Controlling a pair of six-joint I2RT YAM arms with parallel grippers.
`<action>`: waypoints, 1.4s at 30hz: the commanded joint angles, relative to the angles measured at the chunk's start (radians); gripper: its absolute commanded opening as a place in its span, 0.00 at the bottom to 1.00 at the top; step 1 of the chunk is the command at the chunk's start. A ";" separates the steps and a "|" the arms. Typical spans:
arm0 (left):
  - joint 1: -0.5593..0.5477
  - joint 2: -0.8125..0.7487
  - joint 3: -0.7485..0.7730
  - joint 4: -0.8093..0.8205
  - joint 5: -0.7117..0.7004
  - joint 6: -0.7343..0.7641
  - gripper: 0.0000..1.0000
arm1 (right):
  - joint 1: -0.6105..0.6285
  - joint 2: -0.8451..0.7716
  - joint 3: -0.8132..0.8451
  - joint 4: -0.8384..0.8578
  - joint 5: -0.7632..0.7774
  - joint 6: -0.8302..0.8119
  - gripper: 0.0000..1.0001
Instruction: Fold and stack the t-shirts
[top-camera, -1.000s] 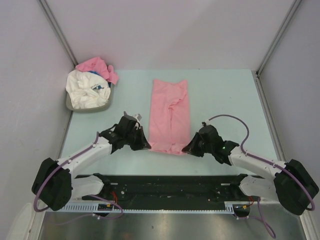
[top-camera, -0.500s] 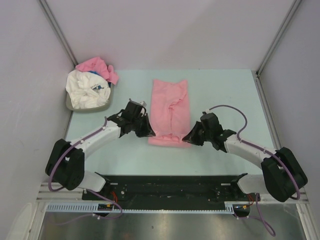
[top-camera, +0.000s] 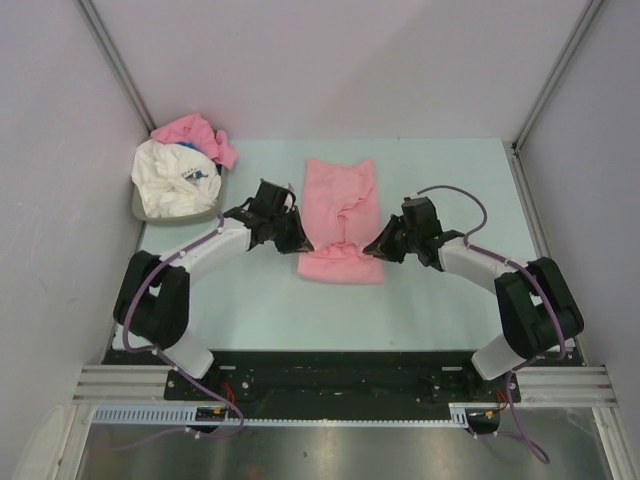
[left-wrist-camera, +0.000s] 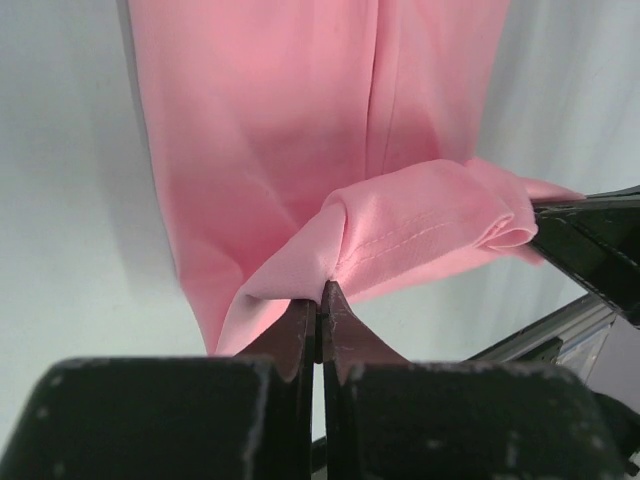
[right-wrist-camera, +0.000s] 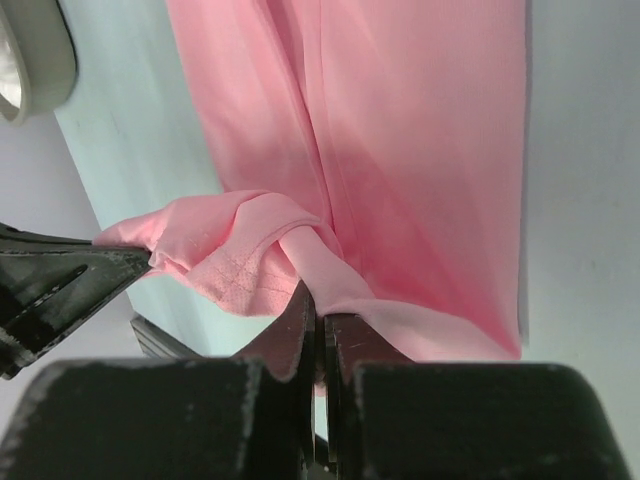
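Between left gripper (top-camera: 298, 244) and right gripper (top-camera: 372, 249), each pinched shut on a hem corner, lay the pink t-shirt (top-camera: 341, 195), hem newly carried forward over itself; fold apparently underway.

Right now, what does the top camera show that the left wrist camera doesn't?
Only the top view: a grey tub at the far-left corner holding a crumpled white t-shirt and a crumpled pink t-shirt. Only the left wrist view: the stitched hem on the lifted fold. Both: the long folded light-pink t-shirt on the pale green table, left gripper and right gripper shut on its near end.
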 joint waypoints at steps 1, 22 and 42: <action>0.026 0.047 0.100 0.006 0.024 0.027 0.00 | -0.028 0.070 0.092 0.045 -0.041 -0.034 0.00; 0.109 0.379 0.390 0.011 0.053 0.041 0.74 | -0.143 0.410 0.315 0.160 -0.082 -0.023 0.26; 0.126 -0.064 -0.046 0.146 0.012 -0.010 1.00 | -0.010 0.102 0.390 -0.161 0.269 -0.258 1.00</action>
